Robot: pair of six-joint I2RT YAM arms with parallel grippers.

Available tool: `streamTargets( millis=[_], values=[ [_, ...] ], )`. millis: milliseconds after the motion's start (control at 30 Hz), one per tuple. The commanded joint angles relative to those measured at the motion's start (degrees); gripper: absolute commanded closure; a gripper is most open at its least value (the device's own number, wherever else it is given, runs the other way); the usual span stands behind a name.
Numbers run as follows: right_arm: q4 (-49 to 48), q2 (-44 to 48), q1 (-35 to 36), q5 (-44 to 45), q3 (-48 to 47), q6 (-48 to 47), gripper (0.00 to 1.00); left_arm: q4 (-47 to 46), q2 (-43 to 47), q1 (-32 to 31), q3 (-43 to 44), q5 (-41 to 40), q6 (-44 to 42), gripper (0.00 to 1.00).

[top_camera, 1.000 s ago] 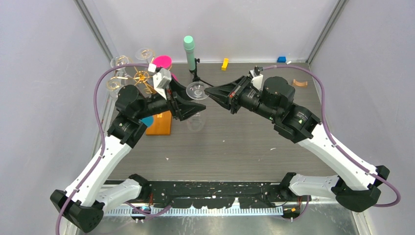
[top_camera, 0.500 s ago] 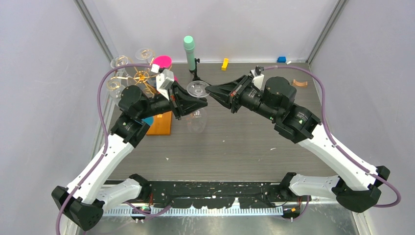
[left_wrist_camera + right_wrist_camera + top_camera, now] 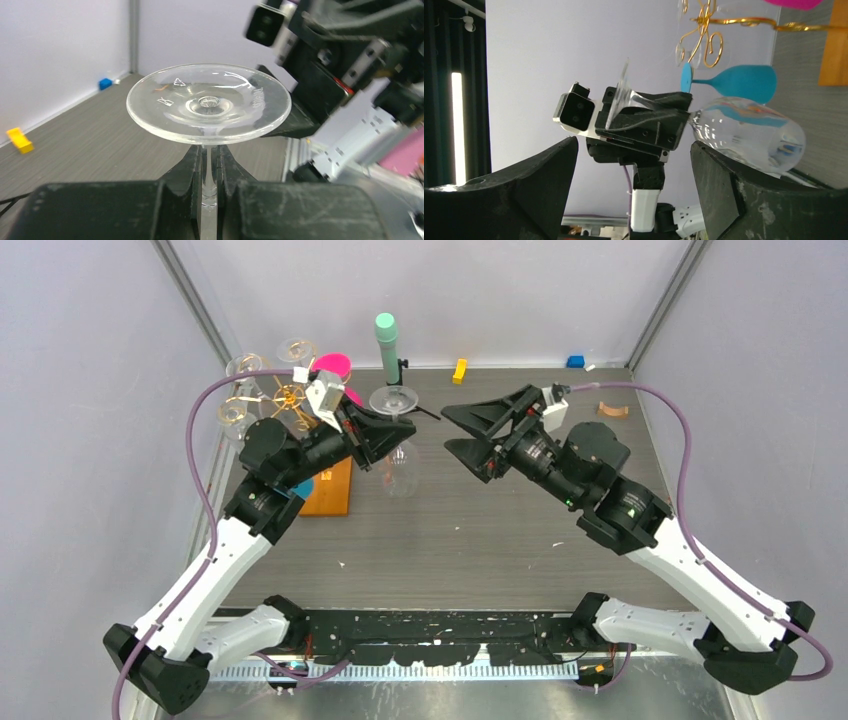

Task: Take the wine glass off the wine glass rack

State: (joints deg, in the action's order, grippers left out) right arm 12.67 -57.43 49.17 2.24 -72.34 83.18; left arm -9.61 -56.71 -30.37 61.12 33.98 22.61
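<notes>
Grey wood-grain counter (image 3: 480,530) lies below both arms. Behind the left hand (image 3: 388,436), close by its wrist, stands the wine glass rack (image 3: 288,396), gold wire on an orange base. Clear glasses (image 3: 297,348) and a pink glass (image 3: 332,365) hang on it, and a blue glass (image 3: 734,80) hangs there too.

The wine glass (image 3: 400,470) is off the rack. The left hand is clamped on its stem (image 3: 209,172), with the foot (image 3: 208,102) above the fingers and the bowl (image 3: 749,132) hanging below them, over the counter. The right hand (image 3: 446,429) sits just in front of the left one, its jaws spread wide and holding nothing, with the glass facing the gap between them.

The biggest risk, as I judge it, comes from the left arm. Its wrist and purple cable (image 3: 195,435) pass right by the rack, so a wide swing could knock the hanging glasses or drag the stand.

Next is the right hand. Any forward drift would drive a finger into the thin foot or the bowl, which could crack the glass or lever it out of the grip.

Smallest but most likely is the grip itself. A smooth, narrow stem between hard pads could slide or pivot, letting the heavy bowl swing. Lowering too fast or at a tilt could also strike the bowl's rim on the counter below the hand.
</notes>
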Motion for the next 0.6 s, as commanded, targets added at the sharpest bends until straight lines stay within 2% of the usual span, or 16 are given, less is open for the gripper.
streamTargets(
  millis=[0, 100, 167, 267, 400, 467, 567],
  values=[
    [-3.87, 4.79, 0.06, 7.77, 3.45, -5.4, 0.12, -6.07, 2.73, -0.13, 0.16, -17.06, 6.39, 1.0],
    [-2.56, 7.08, 0.05, 8.81, 6.06, -9.31, 0.11, -4.63, 3.03, -0.13, 1.85, -24.48, 12.84, 1.0],
    [-3.55, 8.03, 0.05, 8.68, 8.27, -10.32, 0.08, -4.18, 3.22, -0.13, 2.53, -29.77, 20.49, 1.0],
    [-8.28, 7.76, 0.05, 6.41, 12.31, -9.01, 0.04, -3.67, 3.12, -0.13, 3.29, -33.31, 26.38, 1.0],
    [-13.6, 4.94, 0.14, 0.46, 13.06, -6.31, 0.04, -4.61, 3.79, -0.11, 2.44, -37.26, 33.42, 1.0],
    [-18.62, 4.04, 0.18, -1.18, 13.95, -5.21, 0.05, -5.57, 4.33, -0.13, 1.35, -38.67, 36.63, 1.0],
    [-23.6, 3.56, 0.2, -4.05, 14.76, -4.18, 0.12, -5.88, 5.29, -0.17, -0.31, -40.89, 40.95, 1.0]
  ],
)
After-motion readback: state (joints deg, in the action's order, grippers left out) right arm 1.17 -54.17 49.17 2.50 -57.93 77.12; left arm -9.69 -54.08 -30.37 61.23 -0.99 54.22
